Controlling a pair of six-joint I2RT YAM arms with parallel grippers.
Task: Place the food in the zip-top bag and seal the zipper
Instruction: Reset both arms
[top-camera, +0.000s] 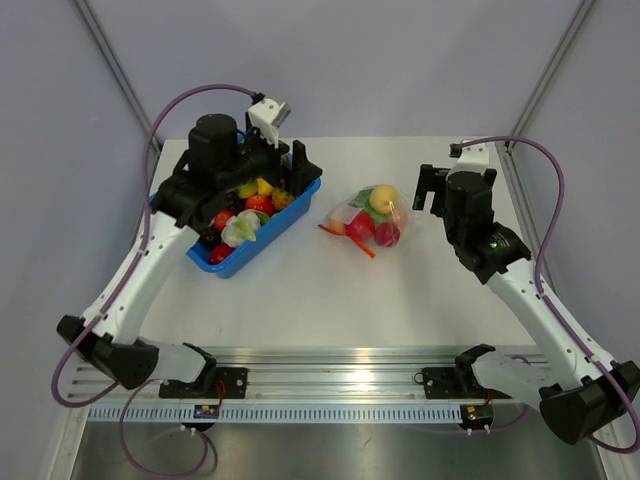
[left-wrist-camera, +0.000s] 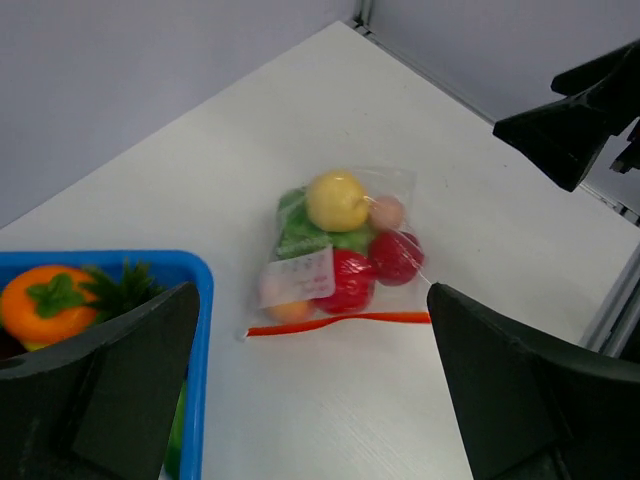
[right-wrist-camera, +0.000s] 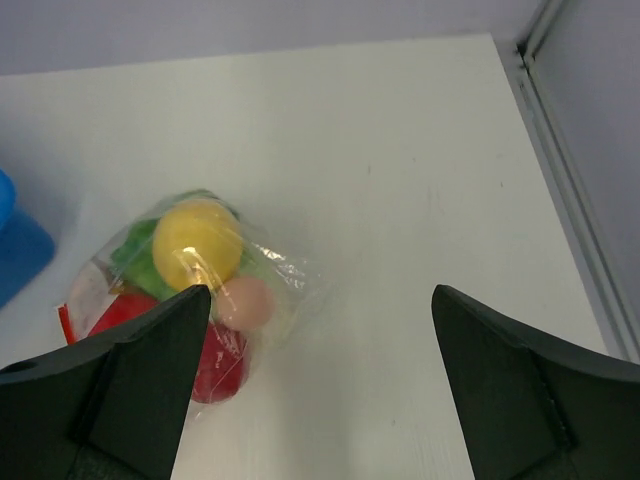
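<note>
The zip-top bag (top-camera: 368, 222) lies on the white table, right of centre, with nothing gripping it. Food inside it includes a yellow piece (left-wrist-camera: 337, 200), red pieces (left-wrist-camera: 350, 280), green lettuce (left-wrist-camera: 297, 232) and a small peach ball (right-wrist-camera: 244, 302). The zipper (left-wrist-camera: 340, 323) runs as a red-orange strip along the bag's near edge; I cannot tell whether it is sealed. My left gripper (left-wrist-camera: 312, 292) hangs open over the right end of the blue bin, apart from the bag. At the bag's right side my right gripper (right-wrist-camera: 320, 292) also stands open and empty.
A blue bin (top-camera: 300, 205) at the left holds more toy food, including an orange piece (left-wrist-camera: 50, 300). The table's right edge meets a metal frame rail (right-wrist-camera: 570, 190). A grey wall closes off the back.
</note>
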